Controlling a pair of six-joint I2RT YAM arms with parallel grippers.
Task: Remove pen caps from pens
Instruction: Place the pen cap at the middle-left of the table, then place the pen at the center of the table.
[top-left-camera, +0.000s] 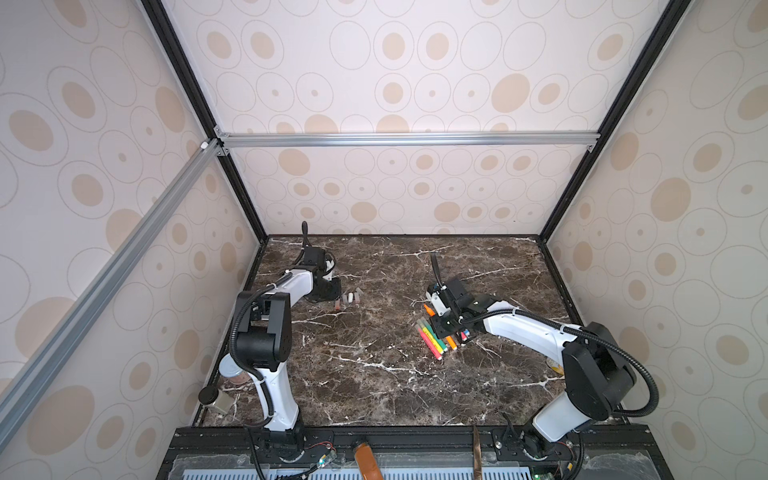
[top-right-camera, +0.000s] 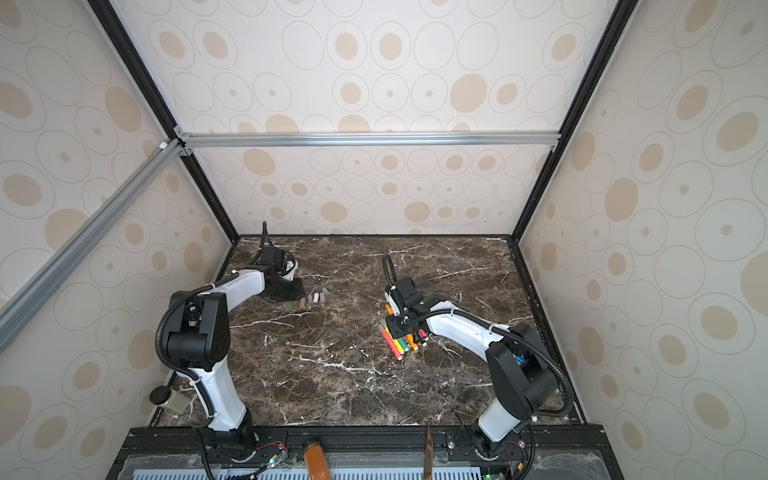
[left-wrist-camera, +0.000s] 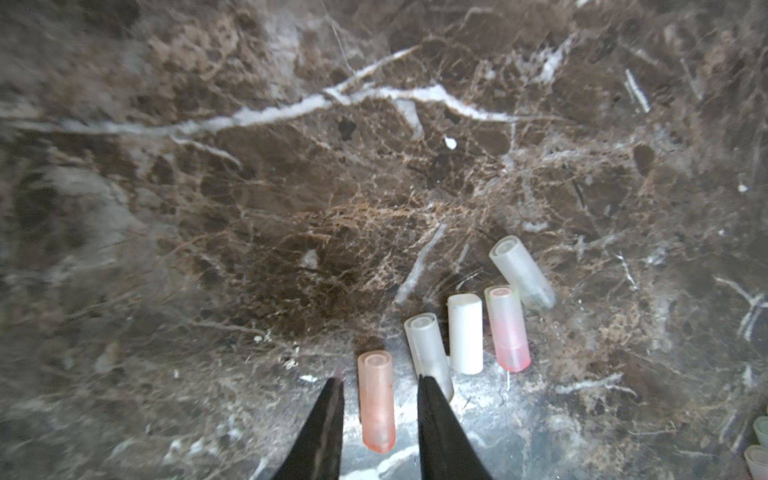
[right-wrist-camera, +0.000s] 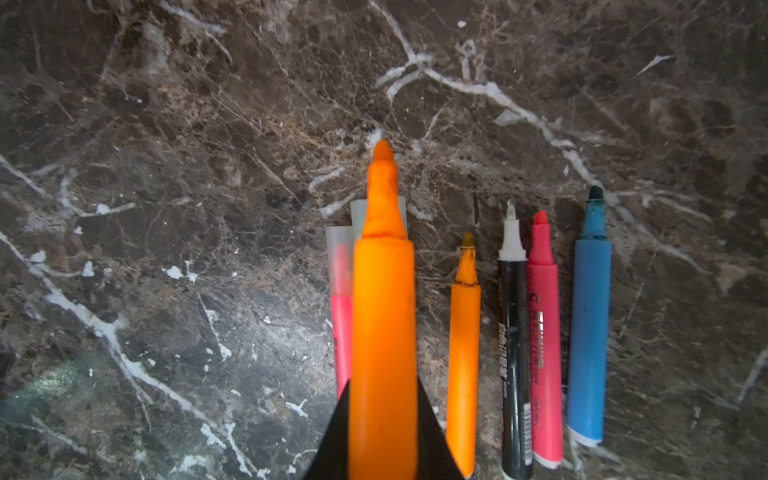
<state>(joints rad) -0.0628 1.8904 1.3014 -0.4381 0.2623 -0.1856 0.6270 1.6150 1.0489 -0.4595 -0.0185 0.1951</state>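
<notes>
At the marble table's (top-left-camera: 374, 395) ten o'clock, the left gripper (left-wrist-camera: 380, 380) stood slightly parted above a reddish translucent plastic cap (left-wrist-camera: 376, 399); a straight lift would spare the neighbouring whitish caps (left-wrist-camera: 465, 332). Toward two o'clock, the right gripper (right-wrist-camera: 382, 384) clamped an uncapped orange felt-tip pen (right-wrist-camera: 382, 291).

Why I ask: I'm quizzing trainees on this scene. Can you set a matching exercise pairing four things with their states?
Things:
1. thick orange felt-tip pen
2. salmon-tinted translucent plastic cap
3. pink plastic pen
4. blue plastic pen

States:
A. lies loose below the jaws of the open left gripper
B. still wears its clear cap
C. uncapped, gripped by the right gripper
D. uncapped, outermost in the row, beside the red pen

Pairs: 1-C, 2-A, 3-B, 4-D
</notes>
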